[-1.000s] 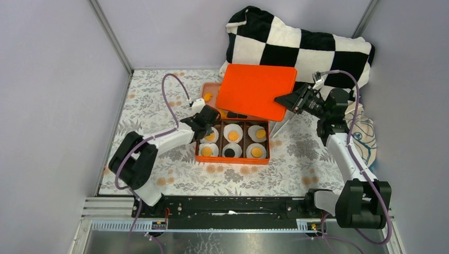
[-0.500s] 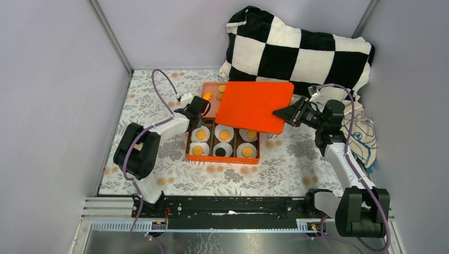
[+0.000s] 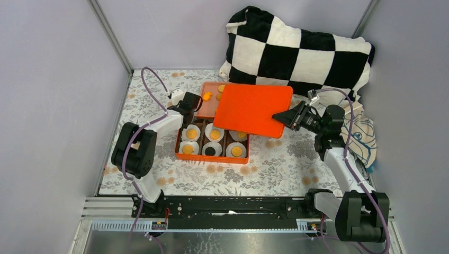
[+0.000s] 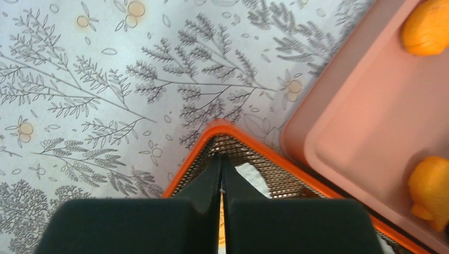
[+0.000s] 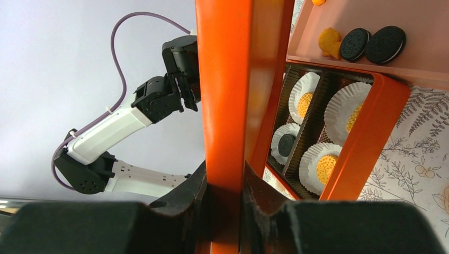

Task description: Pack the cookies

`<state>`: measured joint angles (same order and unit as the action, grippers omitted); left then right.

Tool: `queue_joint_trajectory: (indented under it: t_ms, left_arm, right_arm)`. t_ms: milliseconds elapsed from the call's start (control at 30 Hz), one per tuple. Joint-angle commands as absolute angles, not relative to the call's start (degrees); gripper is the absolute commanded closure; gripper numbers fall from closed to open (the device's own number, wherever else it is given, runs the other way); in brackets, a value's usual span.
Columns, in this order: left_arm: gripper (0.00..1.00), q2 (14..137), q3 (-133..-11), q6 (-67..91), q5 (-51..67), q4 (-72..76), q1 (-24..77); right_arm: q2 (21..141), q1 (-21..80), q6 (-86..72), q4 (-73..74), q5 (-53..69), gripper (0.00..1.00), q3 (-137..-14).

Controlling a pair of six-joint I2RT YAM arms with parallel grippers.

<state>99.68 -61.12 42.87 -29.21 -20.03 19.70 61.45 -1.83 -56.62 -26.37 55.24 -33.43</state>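
The orange box [image 3: 180, 142] holds white paper liners with orange-yellow cookies [image 3: 191, 134] and one black cookie [image 3: 211, 151]. My left gripper [image 3: 186, 106] is shut on nothing, its fingertips inside the box's back-left corner; in the left wrist view [image 4: 221, 159] the orange wall [image 4: 197, 149] shows beyond its fingers. My right gripper [image 3: 283, 115] is shut on the edge of the orange lid [image 3: 254, 108] and holds it tilted over the box's back right; the right wrist view [image 5: 225, 177] shows the lid [image 5: 233, 79] on edge. Loose orange cookies [image 3: 207, 96] and black cookies [image 5: 385, 44] lie on a pink tray [image 3: 209, 108].
A black-and-white checkered pillow [image 3: 296, 47] lies at the back. A printed cloth bag [image 3: 362, 135] lies right of my right arm. Grey walls close the left, back and right. A floral cloth [image 3: 296, 159] covers the table.
The box has slid left with my left gripper at its back-left corner. My right gripper has carried the lid lower and toward the front, over the box's back right.
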Motion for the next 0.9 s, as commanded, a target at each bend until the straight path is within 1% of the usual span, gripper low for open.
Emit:
queue_joint_trajectory:
  t_ms: [0, 67, 200, 267, 333, 500, 633, 867]
  left_arm:
    - [1.00, 95.33, -64.91, 41.42, -29.13, -15.23, 19.36]
    - [1.00, 89.98, -65.89, 41.43, -26.99, -15.99, 21.00]
    - [1.00, 76.49, -68.39, 40.10, -36.46, -20.49, 31.42]
    - [0.99, 72.61, -68.41, 39.87, -36.49, -21.76, 34.33]
    - [0.99, 70.04, -66.76, 40.69, -34.79, -22.78, 34.74]
    - [0.99, 66.45, -60.76, 41.90, -33.34, -23.90, 34.89]
    - [0.99, 64.53, -58.43, 41.18, -33.97, -23.78, 34.93]
    - [1.00, 62.37, -55.50, 40.08, -34.76, -23.09, 34.96]
  right_arm:
    - [58.44, -1.85, -58.48, -32.52, 57.50, 1.00, -34.30]
    - [58.07, -1.85, -60.55, -34.23, 57.84, 1.00, -34.21]
    - [59.08, -1.71, -69.13, -44.08, 58.82, 1.00, -31.28]
    - [61.95, -0.87, -77.64, -55.66, 58.97, 1.00, -27.78]
    - [66.54, 1.17, -85.67, -68.68, 58.58, 1.00, -24.47]
    - [83.04, 9.15, -97.29, -96.89, 55.62, 1.00, -21.84]
    - [91.07, 15.46, -94.11, -98.09, 54.76, 1.00, -25.65]
    - [99.38, 20.04, -91.37, -98.22, 53.71, 1.00, -32.23]
